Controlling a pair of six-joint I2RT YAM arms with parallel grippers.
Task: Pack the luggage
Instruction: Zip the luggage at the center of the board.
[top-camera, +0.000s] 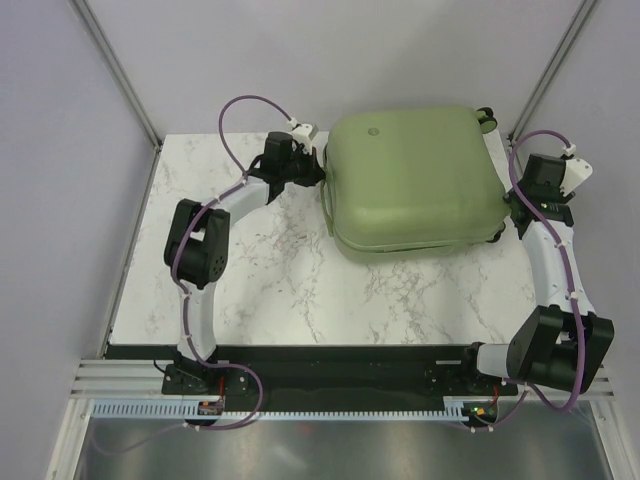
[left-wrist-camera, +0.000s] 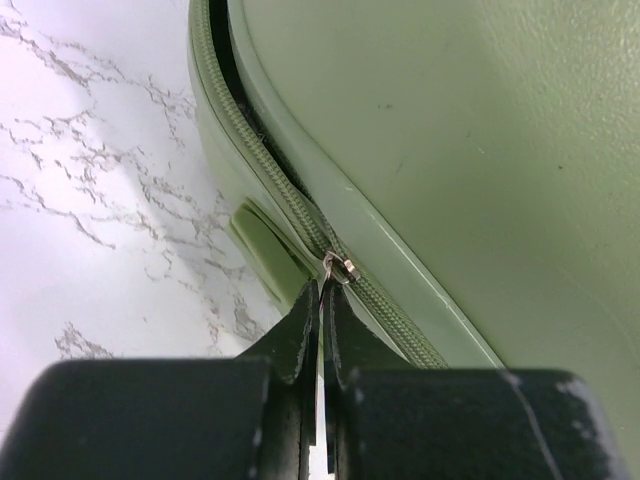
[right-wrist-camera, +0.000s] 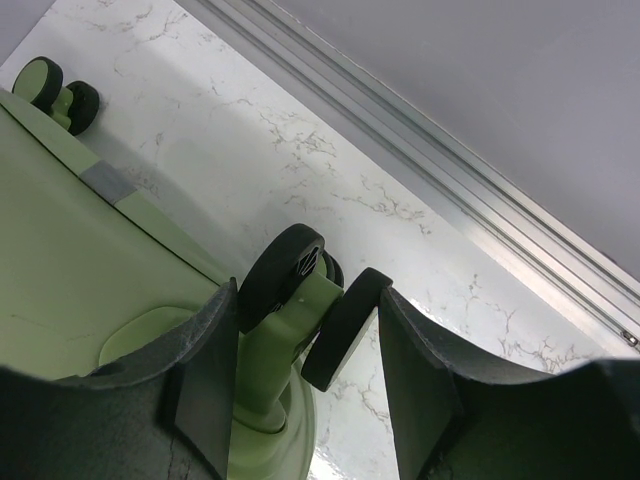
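The sage-green luggage (top-camera: 415, 180) lies flat with its lid down at the back right of the table. My left gripper (top-camera: 318, 172) is at its left edge. In the left wrist view the gripper (left-wrist-camera: 322, 290) is shut on the small metal zipper pull (left-wrist-camera: 340, 268). The green zipper (left-wrist-camera: 270, 180) is closed behind the pull and gapes open ahead of it. My right gripper (top-camera: 512, 210) is at the luggage's right side. In the right wrist view it (right-wrist-camera: 305, 340) clasps a black double wheel (right-wrist-camera: 285, 270), with both fingers touching it.
The white marble table (top-camera: 300, 290) spreads in front and to the left of the luggage. A second wheel pair (right-wrist-camera: 40, 80) sits at the luggage's far corner. A metal frame rail (right-wrist-camera: 480, 200) runs along the table's right edge, close to my right arm.
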